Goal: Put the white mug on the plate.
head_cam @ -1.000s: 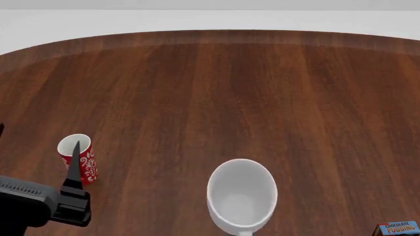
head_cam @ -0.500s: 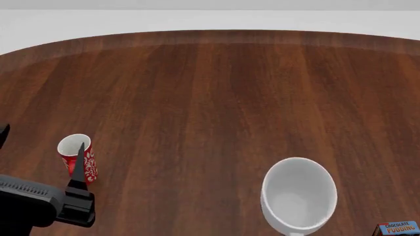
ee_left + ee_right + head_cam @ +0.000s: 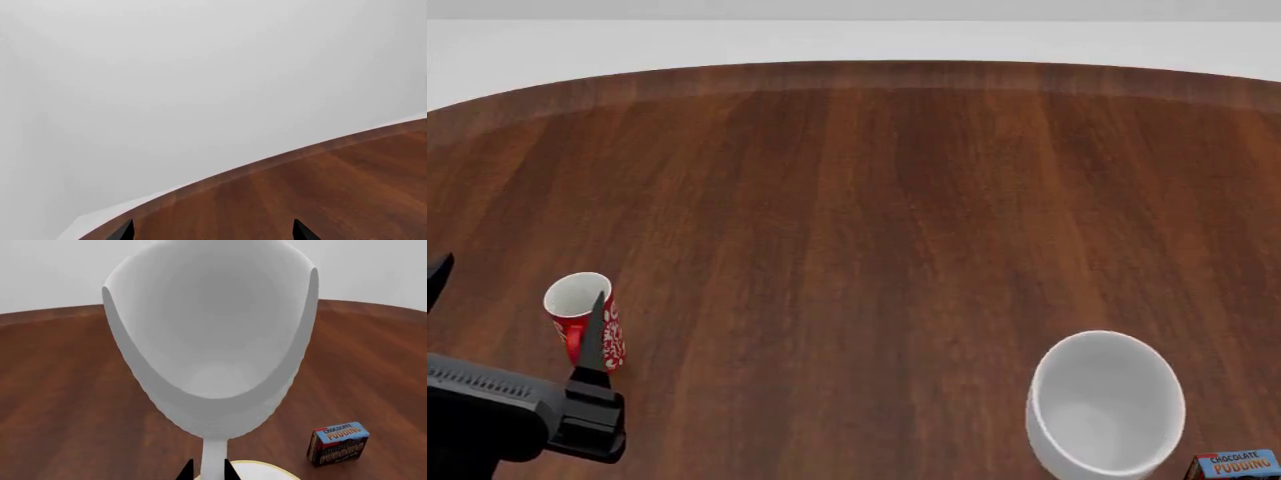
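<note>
Left wrist: my left gripper (image 3: 212, 233) spread, empty, over worktop (image 3: 320, 195).
Head: white mug (image 3: 1105, 405) lower right, airborne.
Right wrist: right gripper (image 3: 209, 471) pinching mug handle (image 3: 213, 460); glossy, rigid, likely slippery. Plate (image 3: 257, 471) edge below.

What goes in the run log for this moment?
right gripper: shut on white mug handle, carrying | plate: edge visible below mug | left gripper: open, idle | red mug: untouched
</note>
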Robot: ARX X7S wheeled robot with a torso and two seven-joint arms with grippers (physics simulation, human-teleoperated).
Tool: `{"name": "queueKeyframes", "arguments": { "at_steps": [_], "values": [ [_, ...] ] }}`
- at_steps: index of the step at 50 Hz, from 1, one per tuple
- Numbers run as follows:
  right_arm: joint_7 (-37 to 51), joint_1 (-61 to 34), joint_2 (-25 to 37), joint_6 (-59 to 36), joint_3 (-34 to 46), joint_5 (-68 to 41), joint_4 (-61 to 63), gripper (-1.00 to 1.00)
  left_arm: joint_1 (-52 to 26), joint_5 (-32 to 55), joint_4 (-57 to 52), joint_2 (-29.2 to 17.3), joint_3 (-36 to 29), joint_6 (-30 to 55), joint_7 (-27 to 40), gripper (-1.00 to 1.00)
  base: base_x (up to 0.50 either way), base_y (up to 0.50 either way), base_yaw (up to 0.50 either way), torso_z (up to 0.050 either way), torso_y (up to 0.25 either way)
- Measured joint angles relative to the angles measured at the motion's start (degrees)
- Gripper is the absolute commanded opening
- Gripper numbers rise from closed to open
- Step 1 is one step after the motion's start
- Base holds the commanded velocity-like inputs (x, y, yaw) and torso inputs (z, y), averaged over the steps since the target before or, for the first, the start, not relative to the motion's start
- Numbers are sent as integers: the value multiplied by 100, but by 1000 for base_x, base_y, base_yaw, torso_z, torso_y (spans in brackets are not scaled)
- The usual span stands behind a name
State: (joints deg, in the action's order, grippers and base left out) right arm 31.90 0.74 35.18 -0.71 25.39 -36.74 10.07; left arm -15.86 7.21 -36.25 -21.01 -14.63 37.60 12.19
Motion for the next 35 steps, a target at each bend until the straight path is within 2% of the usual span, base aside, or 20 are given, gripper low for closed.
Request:
{"name": "queueKeyframes", "arguments": {
  "at_steps": [35],
  "values": [
    [525, 883, 398, -91, -247, -287, 488, -100, 15, 23, 153, -3, -26, -118, 68, 100, 0, 0, 0, 0, 0]
  ]
}}
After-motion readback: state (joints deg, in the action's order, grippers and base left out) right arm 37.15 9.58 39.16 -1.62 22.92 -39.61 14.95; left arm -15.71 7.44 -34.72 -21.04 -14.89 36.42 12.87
